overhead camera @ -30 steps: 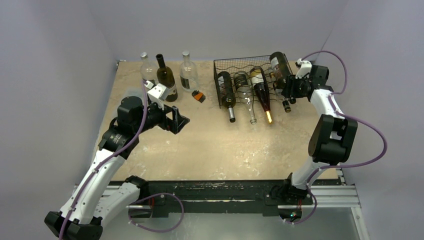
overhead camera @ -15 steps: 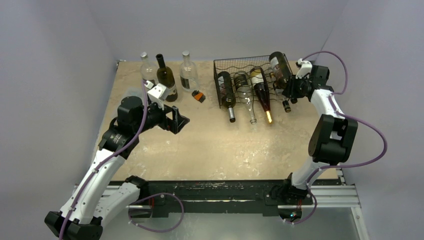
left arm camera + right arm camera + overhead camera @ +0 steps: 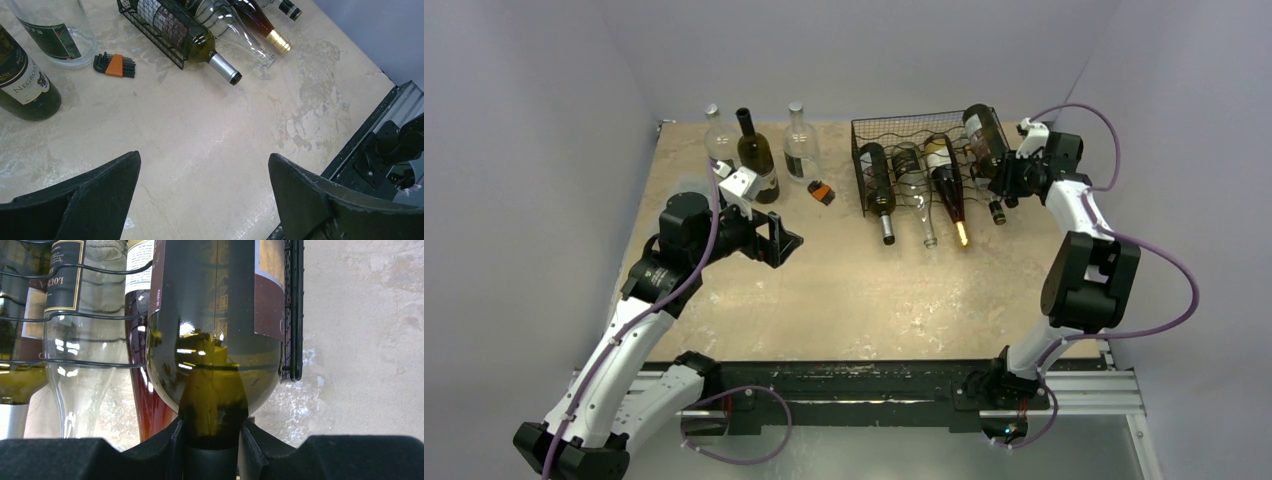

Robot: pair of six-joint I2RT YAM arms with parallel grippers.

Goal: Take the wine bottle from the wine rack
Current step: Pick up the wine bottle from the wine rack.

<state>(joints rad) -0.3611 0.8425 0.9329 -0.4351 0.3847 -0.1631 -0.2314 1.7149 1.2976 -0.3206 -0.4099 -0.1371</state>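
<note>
The black wire wine rack (image 3: 860,160) stands at the back right of the table with several bottles lying in it. The wine bottle (image 3: 984,138) at its right end is dark green with a maroon label, neck pointing toward the front. My right gripper (image 3: 1002,186) is shut on that neck. In the right wrist view both fingers press the neck of the wine bottle (image 3: 215,340) just below the shoulder, gripper (image 3: 212,440), beside the wine rack's side wall (image 3: 295,315). My left gripper (image 3: 786,240) hangs open over bare table, gripper (image 3: 205,200) empty.
Four other bottles (image 3: 914,178) lie in the rack, necks poking out toward the front. Three upright bottles (image 3: 757,158) stand at the back left, with an orange hex-key set (image 3: 822,192) beside them. The right wall is close behind the right arm.
The right gripper's jaws have closed onto the bottle's neck. The left arm has not moved.
</note>
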